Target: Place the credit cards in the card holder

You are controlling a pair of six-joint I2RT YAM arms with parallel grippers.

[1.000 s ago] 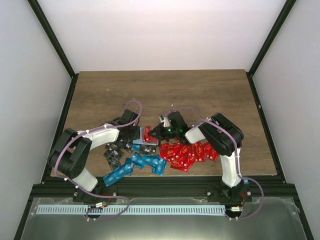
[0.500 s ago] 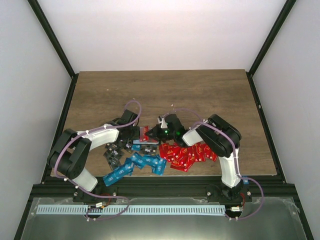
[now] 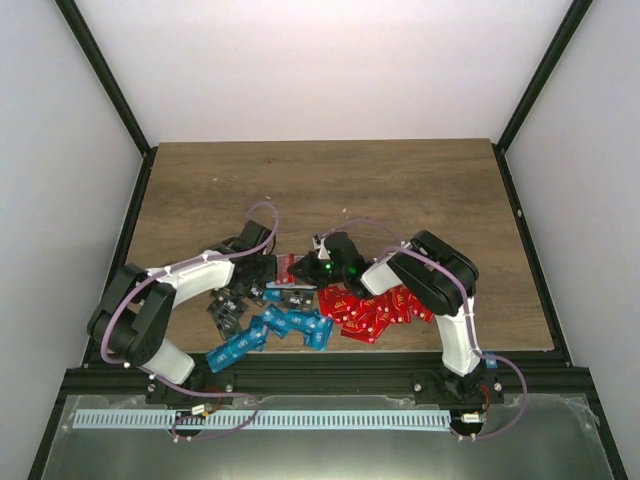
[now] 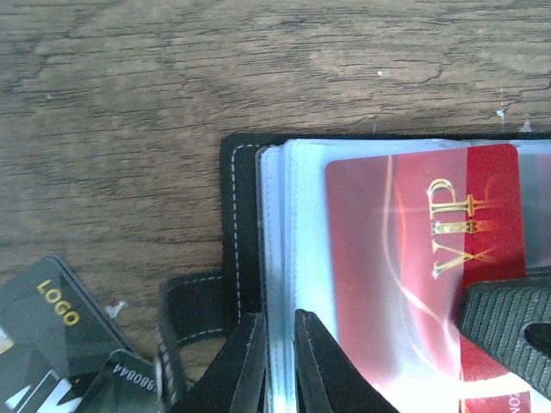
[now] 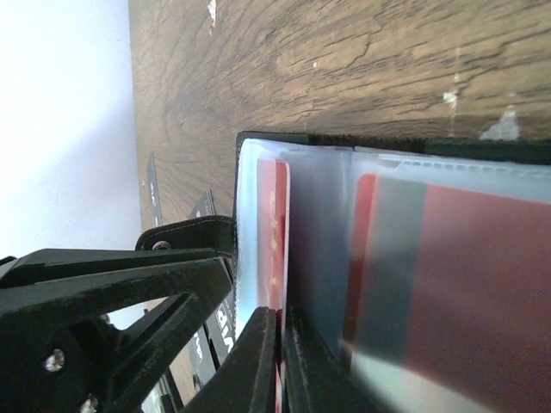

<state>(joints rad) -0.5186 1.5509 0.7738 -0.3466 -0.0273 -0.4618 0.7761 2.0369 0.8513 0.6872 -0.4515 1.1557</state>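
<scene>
Card holder (image 4: 237,224), open mid-table (image 3: 400,190) between your arms, edge clamped in the left gripper (image 4: 275,361); red VIP card (image 4: 405,258), partly sleeved, lies lengthwise straight ahead of your nearer right gripper (image 5: 277,361), whose jaws pinch it.

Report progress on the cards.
Done: one sleeved red card sits in the card holder. In hand: left end effector pinches the sleeves; right end effector holds a second red card at them. Remaining: red cards, blue cards, dark cards loose on the table.
</scene>
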